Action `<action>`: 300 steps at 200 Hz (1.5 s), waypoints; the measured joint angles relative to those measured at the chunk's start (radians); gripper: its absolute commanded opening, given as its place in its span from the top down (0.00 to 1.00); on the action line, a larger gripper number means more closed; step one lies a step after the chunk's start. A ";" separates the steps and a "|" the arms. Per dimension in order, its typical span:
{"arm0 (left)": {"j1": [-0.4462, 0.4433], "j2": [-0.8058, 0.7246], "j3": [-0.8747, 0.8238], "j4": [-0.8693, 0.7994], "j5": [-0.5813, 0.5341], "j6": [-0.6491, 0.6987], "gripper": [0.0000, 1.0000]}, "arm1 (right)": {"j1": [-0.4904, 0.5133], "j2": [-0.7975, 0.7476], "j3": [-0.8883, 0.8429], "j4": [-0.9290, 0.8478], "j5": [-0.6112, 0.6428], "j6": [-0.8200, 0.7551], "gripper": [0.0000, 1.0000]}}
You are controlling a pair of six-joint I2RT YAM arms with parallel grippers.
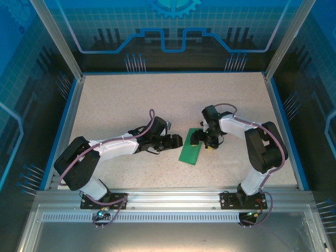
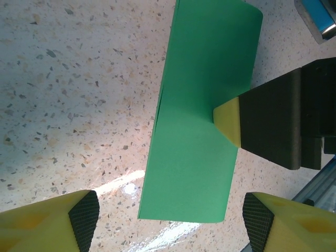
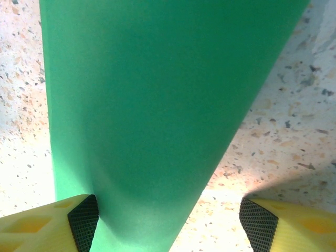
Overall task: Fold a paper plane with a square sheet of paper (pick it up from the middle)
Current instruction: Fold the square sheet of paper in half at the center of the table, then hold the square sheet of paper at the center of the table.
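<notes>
Left wrist view: square sheet of paper [image 2: 199, 105] folded once, open right gripper [image 3: 170, 223] pressing it, left gripper [image 2: 170, 220] open and empty; next, I think, lift one corner

The top external camera sat high above and behind the arm bases, looking down and forward over the whole table [image 1: 131, 100], with the near edge lowest in view. The left wrist camera looked past the left gripper [image 2: 170, 218], close above the surface, along the green sheet [image 2: 199, 115]. The right wrist camera, behind the right gripper [image 3: 163, 223], hung even nearer. All three shared that sheet near the table's middle.
</notes>
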 measured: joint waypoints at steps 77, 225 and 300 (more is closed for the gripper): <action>-0.001 0.052 0.033 0.010 0.002 -0.016 0.55 | 0.013 0.024 0.029 -0.033 0.031 0.007 0.23; -0.001 0.285 0.208 0.029 0.110 -0.024 1.00 | 0.019 0.042 0.045 -0.051 0.045 0.008 0.22; -0.013 0.381 0.280 0.003 0.118 -0.024 1.00 | 0.019 0.042 0.042 -0.047 0.045 0.015 0.22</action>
